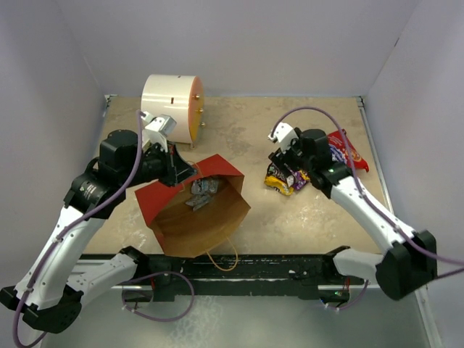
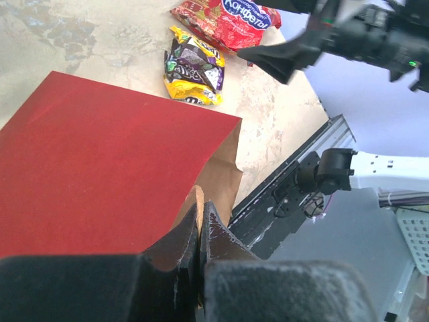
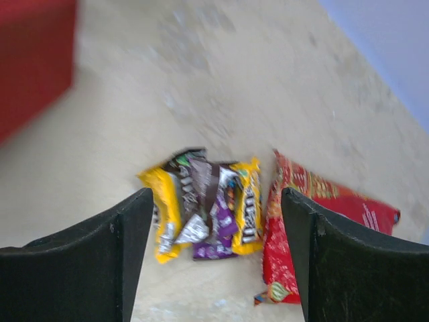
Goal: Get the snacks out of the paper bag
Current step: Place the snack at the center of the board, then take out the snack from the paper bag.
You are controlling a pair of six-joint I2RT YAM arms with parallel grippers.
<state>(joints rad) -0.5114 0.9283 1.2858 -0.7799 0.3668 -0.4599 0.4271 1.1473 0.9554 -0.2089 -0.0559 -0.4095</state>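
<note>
Red paper outside and brown within, the paper bag (image 1: 163,206) lay tipped on the counter (image 1: 239,130), its mouth turned toward the near edge. The left claw (image 2: 200,231) was clamped on the bag's upper cord handle, holding the mouth wide. A few silver-grey packets (image 1: 201,192) lay inside against the brown wall, so the job looked only partly done. Well apart from the bag, a yellow-and-purple packet (image 2: 193,70) rested just beside a larger red packet (image 2: 228,20). The right claw (image 3: 214,201) hung over them with its fingers spread and nothing between them.

The thin handle looked like the weak spot. A hard pull by the left arm might tear the paper or let it slip free, and the mouth would sag over the packets. On reaching in, the right claw could snag the cord handle (image 1: 221,261) or crush the wall and push the packets deeper. Crinkly foil might also slide out of a shallow pinch.
</note>
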